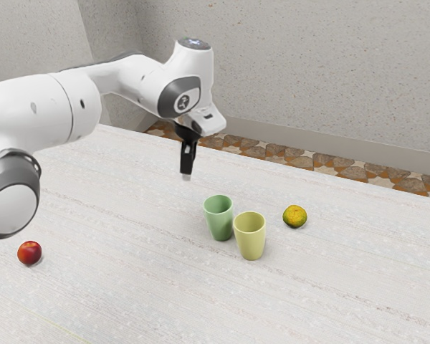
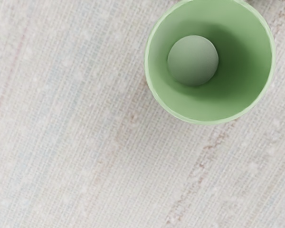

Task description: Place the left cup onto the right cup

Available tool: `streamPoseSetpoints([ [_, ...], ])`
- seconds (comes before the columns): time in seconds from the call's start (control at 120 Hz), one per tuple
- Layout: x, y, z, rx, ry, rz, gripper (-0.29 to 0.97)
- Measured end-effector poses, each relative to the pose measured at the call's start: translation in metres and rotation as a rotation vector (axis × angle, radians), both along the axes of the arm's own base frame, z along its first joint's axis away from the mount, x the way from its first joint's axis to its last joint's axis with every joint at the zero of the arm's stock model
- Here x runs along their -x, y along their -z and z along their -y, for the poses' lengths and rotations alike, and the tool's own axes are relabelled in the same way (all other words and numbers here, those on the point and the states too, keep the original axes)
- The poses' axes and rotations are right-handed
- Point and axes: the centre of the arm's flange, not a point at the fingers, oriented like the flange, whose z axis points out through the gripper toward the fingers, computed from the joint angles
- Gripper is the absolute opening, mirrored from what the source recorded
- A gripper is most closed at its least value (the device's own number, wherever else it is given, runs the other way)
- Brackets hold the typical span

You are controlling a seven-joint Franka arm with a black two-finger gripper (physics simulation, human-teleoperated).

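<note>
Two cups stand upright and side by side on the table in the exterior view. The left one is a green cup (image 1: 218,216); the right one is a yellow-green cup (image 1: 249,235), and they almost touch. My gripper (image 1: 187,172) hangs pointing down, above the table and up-left of the green cup, clear of both cups and holding nothing. In the wrist view I look straight down into the green cup (image 2: 209,61), which is empty and lies off to one side of my hand.
An orange (image 1: 294,216) lies just right of the cups in the exterior view. A red apple (image 1: 29,252) sits far to the left near the arm's base. The pale wooden table (image 1: 129,287) stretches wide around them; a wall runs behind.
</note>
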Motion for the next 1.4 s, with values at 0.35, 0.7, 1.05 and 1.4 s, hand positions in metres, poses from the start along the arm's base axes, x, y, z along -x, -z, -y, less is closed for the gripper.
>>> streamPoseSetpoints([
  [0.35, -0.014, 0.034, 0.048, 0.002, 0.12, 0.065, 0.68],
  [0.7, -0.019, 0.069, 0.048, 0.007, 0.135, 0.062, 0.68],
  [1.05, -0.02, 0.087, 0.056, 0.086, 0.097, 0.062, 0.38],
  [1.4, -0.003, 0.106, 0.044, 0.192, -0.025, 0.002, -0.04],
])
